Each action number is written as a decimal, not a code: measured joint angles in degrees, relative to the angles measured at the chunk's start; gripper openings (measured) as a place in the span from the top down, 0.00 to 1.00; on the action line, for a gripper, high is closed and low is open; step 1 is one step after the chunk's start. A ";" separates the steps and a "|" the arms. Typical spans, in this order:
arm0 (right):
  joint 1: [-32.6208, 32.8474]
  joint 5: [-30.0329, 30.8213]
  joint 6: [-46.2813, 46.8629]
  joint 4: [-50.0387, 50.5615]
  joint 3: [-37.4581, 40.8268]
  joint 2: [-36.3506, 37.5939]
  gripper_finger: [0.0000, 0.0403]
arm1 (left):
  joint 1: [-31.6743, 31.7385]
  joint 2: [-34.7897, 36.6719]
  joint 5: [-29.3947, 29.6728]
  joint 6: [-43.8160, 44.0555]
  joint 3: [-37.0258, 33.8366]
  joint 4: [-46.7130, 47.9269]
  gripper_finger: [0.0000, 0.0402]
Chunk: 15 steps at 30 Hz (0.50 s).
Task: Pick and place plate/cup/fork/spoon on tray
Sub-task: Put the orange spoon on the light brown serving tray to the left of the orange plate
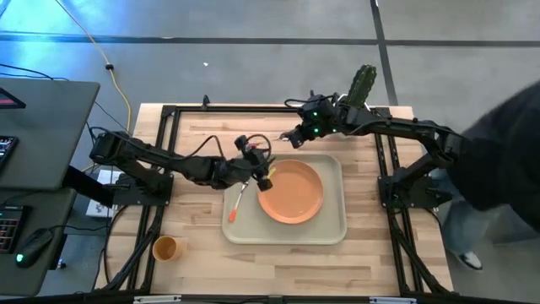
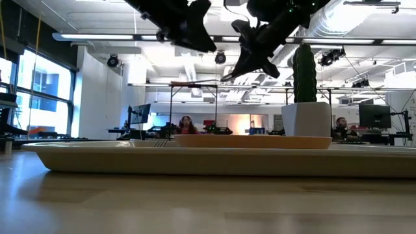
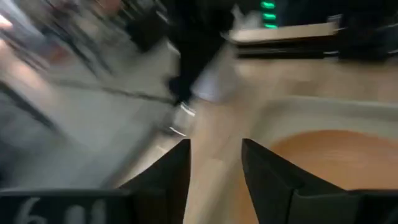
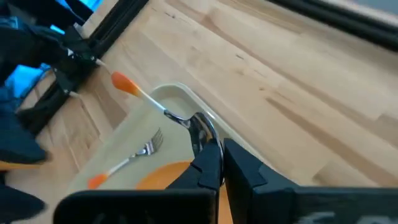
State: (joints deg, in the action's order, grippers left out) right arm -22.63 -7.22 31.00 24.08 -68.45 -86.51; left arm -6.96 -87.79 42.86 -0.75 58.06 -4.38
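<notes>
A: What has the right gripper point(image 4: 214, 163) got?

B: Its fingers are pinched on the bowl of the small silver spoon with the orange handle point(image 4: 163, 109), which sticks out ahead of the fingertips over the corner of the large beige rectangular tray point(image 1: 332, 230), likely for handing to the left gripper.

A: And the left gripper point(image 3: 214, 163)?

B: Parted, holding nothing, beside the round orange plate point(image 1: 291, 192). The orange-handled silver fork point(image 4: 127, 158) lies on the tray; the small orange-yellow cup point(image 1: 164, 247) waits well apart.
</notes>
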 joint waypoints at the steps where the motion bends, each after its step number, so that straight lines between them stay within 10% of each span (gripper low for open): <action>1: 0.00 0.12 -1.26 0.23 0.00 0.32 1.00 | 0.64 0.00 -3.30 3.72 0.54 1.79 0.65; 15: 1.78 -8.91 -19.96 9.57 -0.04 5.63 1.00 | 13.08 8.29 -44.91 23.18 1.53 5.01 0.62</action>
State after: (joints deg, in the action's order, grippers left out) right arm -20.85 -16.13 11.04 33.65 -68.49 -80.88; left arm 6.12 -79.50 -2.05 22.43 59.59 0.63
